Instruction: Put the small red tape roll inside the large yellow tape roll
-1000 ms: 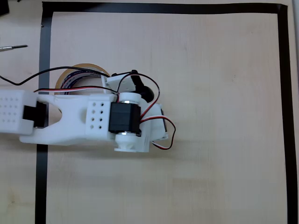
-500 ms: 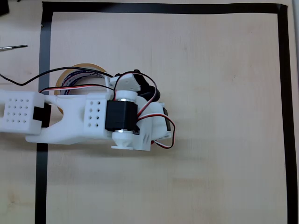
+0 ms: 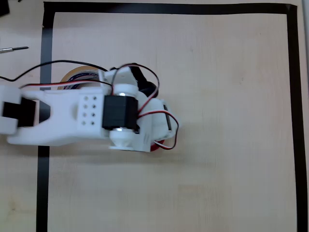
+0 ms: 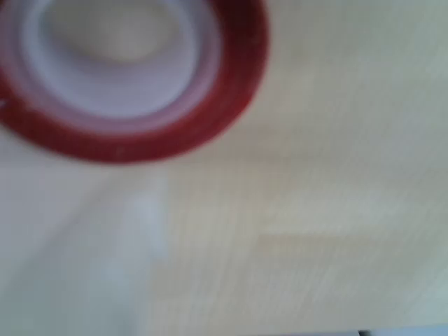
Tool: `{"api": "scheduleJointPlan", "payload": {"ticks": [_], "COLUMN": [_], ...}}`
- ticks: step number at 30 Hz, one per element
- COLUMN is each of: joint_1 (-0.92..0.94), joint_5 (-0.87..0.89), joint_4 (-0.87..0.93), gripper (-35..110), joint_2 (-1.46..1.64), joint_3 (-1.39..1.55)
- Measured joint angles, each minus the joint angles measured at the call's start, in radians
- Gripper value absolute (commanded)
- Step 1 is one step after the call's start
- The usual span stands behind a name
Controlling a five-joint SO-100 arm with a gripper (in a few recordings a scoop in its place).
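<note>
Two rolls: small red tape roll (image 4: 140, 91) blurring upper left of wrist view, large yellow tape roll (image 3: 77, 76) peeking upper left overhead; jaws' state unreadable.

Lab bench: black tape border (image 3: 291, 96)

Your overhead camera looks straight down on the table (image 3: 227, 121); your wrist camera sits blurringly close above the small red tape roll (image 4: 210, 119), sharing that tabletop.
</note>
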Motion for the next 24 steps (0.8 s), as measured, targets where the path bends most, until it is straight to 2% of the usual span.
{"api": "scheduleJointPlan", "payload": {"ticks": [12, 24], "joint_1": [-0.012, 0.008], "joint_5": [0.0, 0.002], "joint_4": [-0.009, -0.012], "gripper": [24, 24], "joint_2": [0.057, 0.084], "joint_3": [0.324, 0.382]}}
